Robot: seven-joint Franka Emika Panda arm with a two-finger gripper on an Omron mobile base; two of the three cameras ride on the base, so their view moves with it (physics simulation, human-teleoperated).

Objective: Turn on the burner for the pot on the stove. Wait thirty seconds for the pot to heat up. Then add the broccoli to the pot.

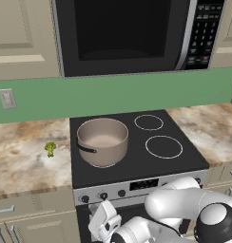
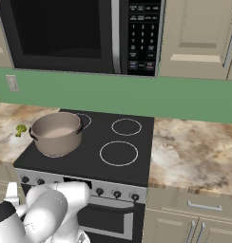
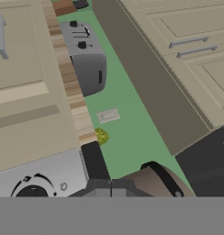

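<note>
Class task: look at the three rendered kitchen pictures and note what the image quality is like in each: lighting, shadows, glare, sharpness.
Left base view: flat, even light; the beige-tan round metal pot casts hardly any shadow on the black glass-top stove, no glare. Right base view: the tiny green broccoli floret looks soft and coarse. Hand view: rolled sideways, counter edge slanting.

Microwave keypad (image 2: 142, 35) markings blurred; only the digits legible.

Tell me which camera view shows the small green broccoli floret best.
The left base view: the small green broccoli floret lies unobstructed on the marbled counter, left of the beige metal pot. The right base view shows it left of the pot; the hand view shows it small and sideways.
</note>
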